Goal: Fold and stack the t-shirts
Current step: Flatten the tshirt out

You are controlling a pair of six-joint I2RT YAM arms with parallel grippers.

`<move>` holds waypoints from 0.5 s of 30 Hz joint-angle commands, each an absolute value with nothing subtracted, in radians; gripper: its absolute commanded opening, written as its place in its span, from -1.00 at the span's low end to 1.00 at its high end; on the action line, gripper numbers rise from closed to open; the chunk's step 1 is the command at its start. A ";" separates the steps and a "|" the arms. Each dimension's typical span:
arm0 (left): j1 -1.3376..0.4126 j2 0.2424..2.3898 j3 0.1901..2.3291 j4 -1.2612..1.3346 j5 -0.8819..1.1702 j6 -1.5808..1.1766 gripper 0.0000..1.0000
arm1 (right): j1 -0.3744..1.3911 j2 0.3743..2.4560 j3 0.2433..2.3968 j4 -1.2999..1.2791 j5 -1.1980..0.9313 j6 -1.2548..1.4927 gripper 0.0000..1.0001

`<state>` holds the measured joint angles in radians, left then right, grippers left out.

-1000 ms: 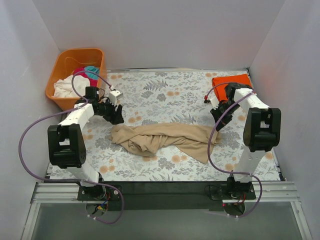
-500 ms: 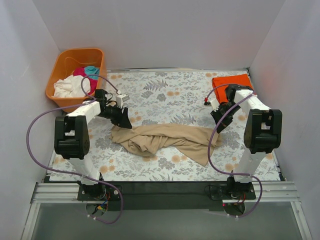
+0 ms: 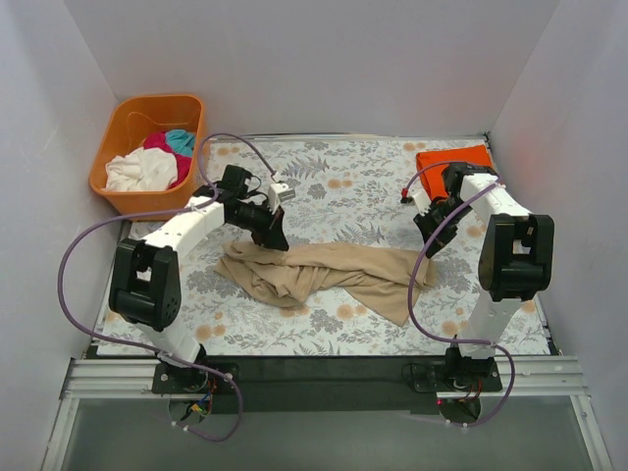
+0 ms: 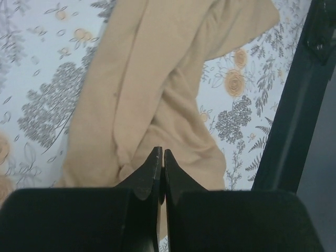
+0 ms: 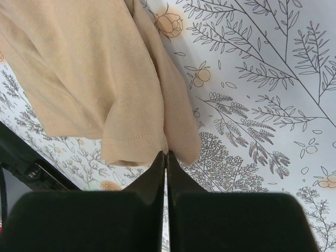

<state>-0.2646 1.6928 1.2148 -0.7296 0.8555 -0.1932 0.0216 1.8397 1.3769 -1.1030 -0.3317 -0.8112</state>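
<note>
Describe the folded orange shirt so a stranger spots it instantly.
Go to the floral table's far right corner, beside the right arm. The orange t-shirt lies there folded flat; the other orange thing, the basket at far left, is a rigid tub.

The large tan-beige cloth t-shirt (image 3: 324, 273) lies across the middle of the flower-printed worktop (image 3: 334, 186), toward its front. The bright orange cloth t-shirt (image 3: 453, 157) sits in the far right corner. At the far left corner stands the rigid orange plastic basket (image 3: 123, 123), with the white t-shirt (image 3: 137, 174), magenta t-shirt (image 3: 183, 167) and teal t-shirt (image 3: 180, 140) in it.
</note>
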 commanded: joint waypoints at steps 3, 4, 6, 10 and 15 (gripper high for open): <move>-0.365 1.617 1.168 -0.769 0.799 -0.068 -1.00 | 0.021 1.845 1.427 -1.137 -0.333 -0.810 -0.97; -0.376 1.603 1.148 -0.776 0.789 -0.043 -1.00 | 0.021 1.845 1.428 -1.141 -0.331 -0.811 -0.97; -0.417 1.554 1.076 -0.785 0.727 0.036 -1.00 | 0.021 1.850 1.433 -1.144 -0.331 -0.811 -0.97; -0.471 1.471 0.996 -0.796 0.664 0.098 -0.79 | 0.021 1.864 1.439 -1.149 -0.342 -0.811 -0.97; -0.442 1.424 1.060 -0.856 0.698 0.075 -0.04 | 0.023 1.870 1.448 -1.155 -0.344 -0.813 -0.97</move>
<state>-0.4763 1.4967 1.0035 -0.8410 0.6998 0.0597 0.0216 1.8656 1.4075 -1.1240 -0.3317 -0.8112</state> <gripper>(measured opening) 0.449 0.019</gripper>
